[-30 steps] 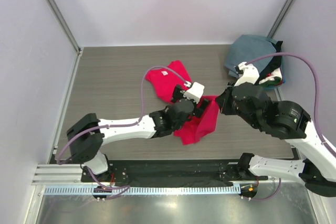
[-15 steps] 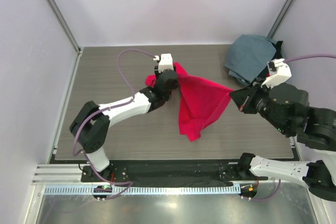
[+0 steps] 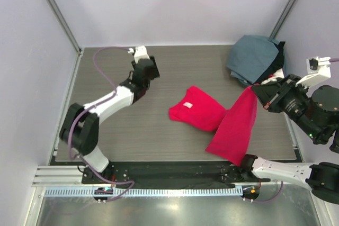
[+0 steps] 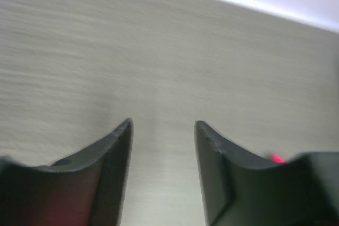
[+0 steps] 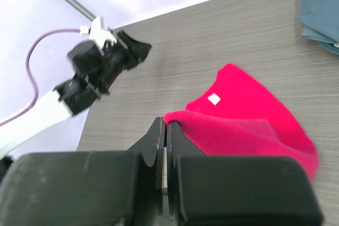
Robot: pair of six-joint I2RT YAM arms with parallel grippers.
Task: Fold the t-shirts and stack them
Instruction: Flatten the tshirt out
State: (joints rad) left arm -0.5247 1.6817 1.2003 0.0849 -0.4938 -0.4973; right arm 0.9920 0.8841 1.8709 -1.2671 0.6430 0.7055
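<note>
Labels first: the top view is showing one small white tag (image 3: pixel 186 105) inside the collar of the red shirt (image 3: pixel 209 116), too tiny to read. I'm counting one red shirt out on the table (image 3: pixel 175 72) and one grey-blue shirt (image 3: pixel 254 56) sitting on top of a pile (image 3: pixel 275 75) in the far right corner. Dark and white bits are poking out under it, can't count those. The right claw (image 3: pixel 254 89) is holding one corner of the red shirt up, and the rest is draping down onto the table. The left claw (image 3: pixel 152 70) is hanging well apart from it, over toward the far left.

Left wrist view: jaws are standing apart and gripping nothing, only bare table is showing between them.

Right wrist view: fingers are clamping shut on the red shirt's edge, with the tag lying just beyond.
</note>
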